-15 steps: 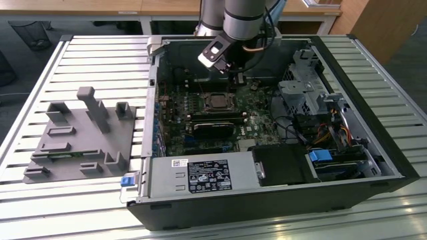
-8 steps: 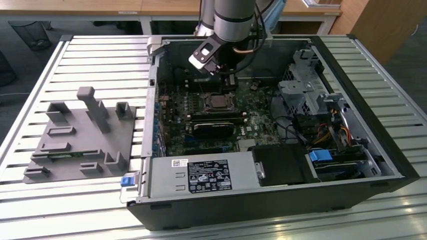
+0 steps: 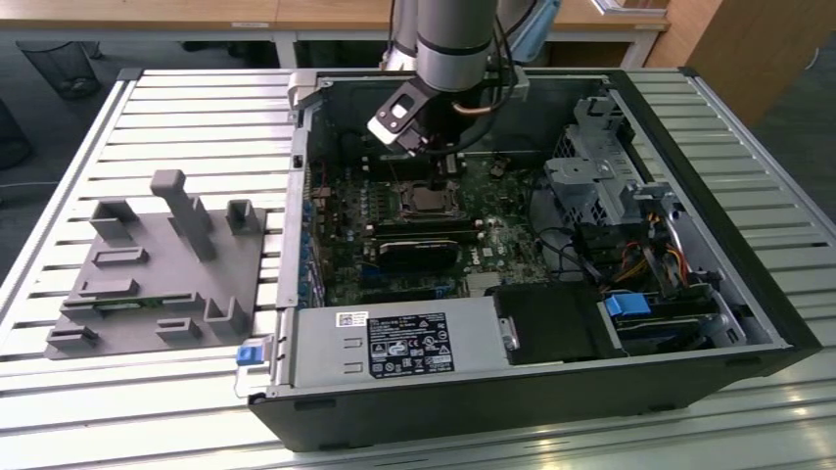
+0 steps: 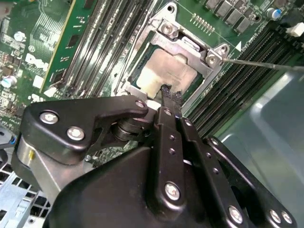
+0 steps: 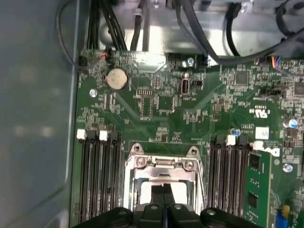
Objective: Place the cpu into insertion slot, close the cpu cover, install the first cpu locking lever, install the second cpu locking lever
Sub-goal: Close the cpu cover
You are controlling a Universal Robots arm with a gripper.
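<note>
jaws: clenched together, grasping nothing
gripper (image 4: 167, 92): tip at cpu (image 4: 166, 71), touching or just above, cannot tell
cpu: seated in insertion slot (image 4: 137, 72), cpu cover (image 4: 187, 45) lying around it
step: judged cover closing; locking lever (image 4: 266, 65) seemingly unlatched
next: calls for straight, light travel, no sideways slip
room: memory slots (image 4: 237, 76) close on both sides; case wall (image 4: 270, 123) near
</note>
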